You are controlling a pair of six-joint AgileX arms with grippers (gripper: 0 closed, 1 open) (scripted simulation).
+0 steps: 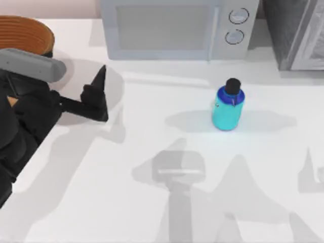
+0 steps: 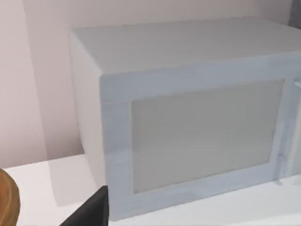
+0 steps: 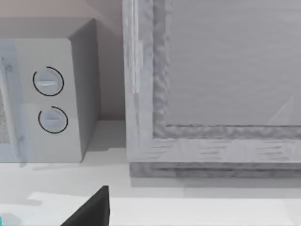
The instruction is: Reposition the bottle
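- The small squat cyan plastic bottle with a darker blue shoulder and a round black cap [image 1: 228, 108] stands upright on the white desk [image 1: 152, 202], right of the middle and toward the far edge, just in front of the microwave's dial end, with nothing touching it.
- The left gripper [image 1: 101, 93], black and two-fingered, hovers over the desk near the left edge, well apart from the bottle; one dark fingertip [image 1: 103, 73] points toward the far edge. I cannot tell how far its fingers are parted.
- In the left wrist view a dark fingertip [image 2: 91, 209] sits before the pale grey box-shaped microwave oven with a frosted door [image 2: 197, 136].
- That microwave [image 1: 172, 28] stands along the far edge, its two round dials [image 1: 235, 25] at its right end.
- A round brown wicker basket [image 1: 23, 33] sits at the far-left corner.
- A grey speckled cabinet with a framed front [image 1: 298, 33] occupies the far-right corner.
- The right wrist view shows a dark fingertip [image 3: 94, 209] facing the gap between microwave and cabinet; the spread of the right arm's fingers cannot be told.
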